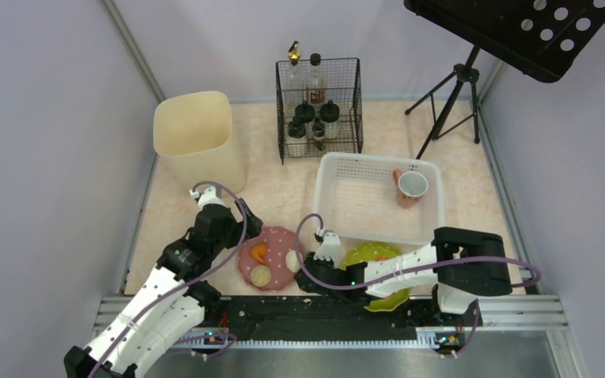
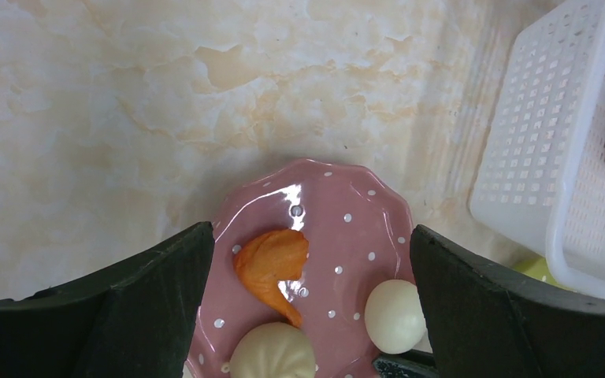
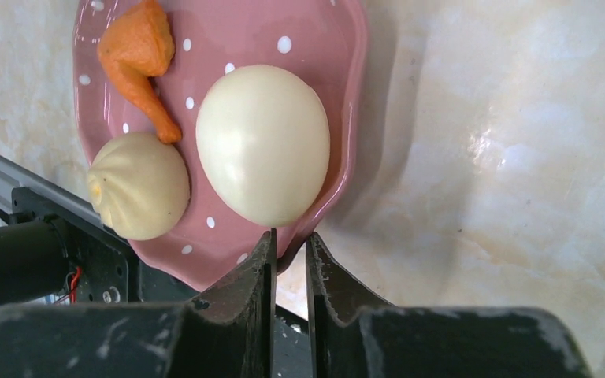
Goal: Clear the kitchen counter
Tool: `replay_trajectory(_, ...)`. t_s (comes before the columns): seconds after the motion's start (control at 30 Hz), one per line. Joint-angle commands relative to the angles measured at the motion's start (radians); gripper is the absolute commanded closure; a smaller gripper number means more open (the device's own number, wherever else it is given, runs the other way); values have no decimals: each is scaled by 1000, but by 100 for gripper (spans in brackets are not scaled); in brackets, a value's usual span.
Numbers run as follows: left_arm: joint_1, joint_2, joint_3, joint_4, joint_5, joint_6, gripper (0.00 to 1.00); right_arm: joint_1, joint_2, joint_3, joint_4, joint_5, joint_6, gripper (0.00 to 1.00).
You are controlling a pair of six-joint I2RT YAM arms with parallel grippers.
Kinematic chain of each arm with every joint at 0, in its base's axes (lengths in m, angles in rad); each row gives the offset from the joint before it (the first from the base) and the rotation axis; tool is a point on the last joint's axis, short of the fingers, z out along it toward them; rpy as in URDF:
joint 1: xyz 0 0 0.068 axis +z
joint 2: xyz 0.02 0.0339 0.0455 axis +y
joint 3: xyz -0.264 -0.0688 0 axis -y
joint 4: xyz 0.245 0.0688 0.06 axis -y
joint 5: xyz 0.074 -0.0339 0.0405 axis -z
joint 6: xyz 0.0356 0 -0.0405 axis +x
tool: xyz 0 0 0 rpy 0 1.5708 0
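The marbled kitchen counter (image 1: 283, 193) holds a pink dotted plate (image 1: 274, 235) near the front rail. On the plate lie an orange drumstick (image 1: 259, 253), a pleated bun (image 1: 261, 275) and a white egg (image 1: 292, 259). My left gripper (image 1: 242, 224) is open and hovers over the plate's left side; its wrist view shows the plate (image 2: 347, 236) between its fingers. My right gripper (image 1: 309, 264) is shut on the plate's right rim (image 3: 205, 236), just below the egg (image 3: 262, 142); its fingertips (image 3: 268, 244) pinch the rim.
A white basket (image 1: 378, 158) holding a pink mug (image 1: 411, 187) stands right of the plate. A green-yellow plate (image 1: 374, 253) lies under my right arm. A beige bin (image 1: 197, 138), a wire rack of bottles (image 1: 319, 106) and a tripod (image 1: 449, 102) stand at the back.
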Motion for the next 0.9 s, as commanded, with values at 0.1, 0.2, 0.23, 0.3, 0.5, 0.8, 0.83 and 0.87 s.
replay_trajectory(0.1, 2, 83, 7, -15, -53, -29, 2, -86, -33, -58, -93, -48, -165, 100)
replay_trajectory(0.2, 2, 126, 23, -39, -43, -36, 2, -98, -31, -63, -84, -62, -196, 100)
replay_trajectory(0.23, 2, 136, 28, -49, -35, -39, 2, -101, -30, -68, -81, -64, -202, 100)
replay_trajectory(0.3, 2, 155, 30, -65, -7, -57, 3, -122, -31, -86, -68, -76, -213, 100)
replay_trajectory(0.5, 2, 164, -34, -23, 80, -108, 9, -190, -57, -146, -7, -115, -268, 100)
replay_trajectory(0.8, 2, 134, -65, -49, 60, -161, 19, -267, -87, -192, 48, -179, -366, 100)
replay_trajectory(0.83, 3, 132, -67, -61, 53, -173, 20, -272, -88, -194, 53, -185, -374, 100)
replay_trajectory(0.87, 2, 130, -69, -73, 46, -186, 21, -275, -90, -197, 58, -187, -380, 100)
